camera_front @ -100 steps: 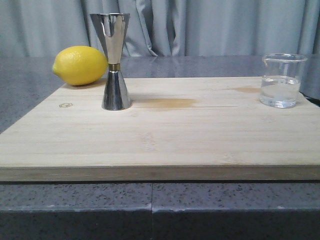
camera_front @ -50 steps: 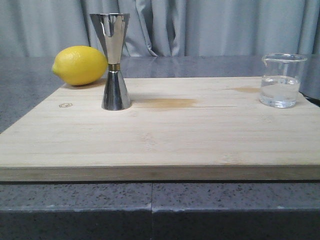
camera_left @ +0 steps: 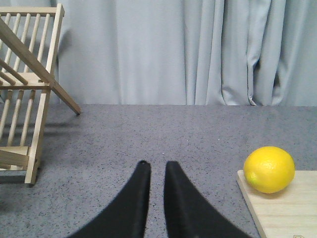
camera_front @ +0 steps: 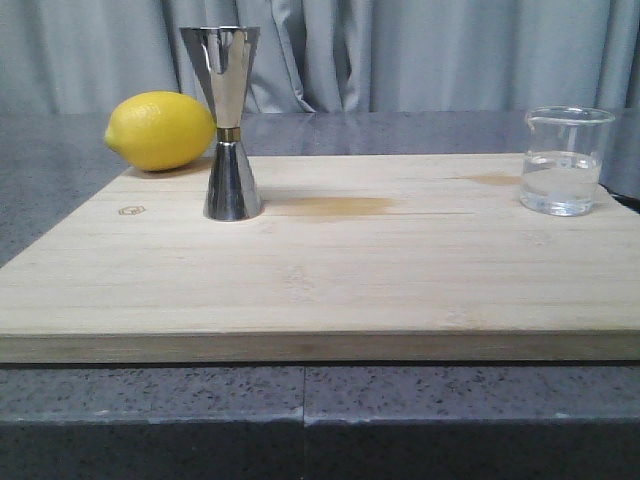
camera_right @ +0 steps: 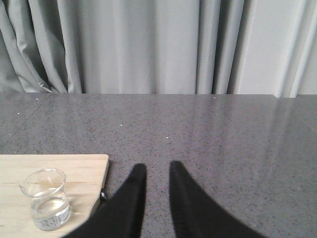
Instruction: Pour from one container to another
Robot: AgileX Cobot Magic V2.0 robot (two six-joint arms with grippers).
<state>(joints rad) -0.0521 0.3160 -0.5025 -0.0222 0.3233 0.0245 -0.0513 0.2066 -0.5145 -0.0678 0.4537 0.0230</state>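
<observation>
The glass beaker (camera_front: 563, 165), about half full of clear liquid, stands at the far right of the wooden board (camera_front: 350, 270). It also shows in the right wrist view, beaker (camera_right: 47, 201) near the board's corner. The steel jigger (camera_front: 228, 120) stands upright at the board's back left. My right gripper (camera_right: 157, 168) hovers over the grey counter just right of the board, fingers nearly together, holding nothing. My left gripper (camera_left: 157, 166) is over the counter left of the board, only a thin slit between its fingers, empty. Neither gripper shows in the front view.
A yellow lemon (camera_front: 160, 130) lies behind and left of the jigger, on the board's back corner; it is the lemon (camera_left: 270, 169) in the left wrist view. A wooden dish rack (camera_left: 25, 99) stands on the counter further left. Grey curtains hang behind.
</observation>
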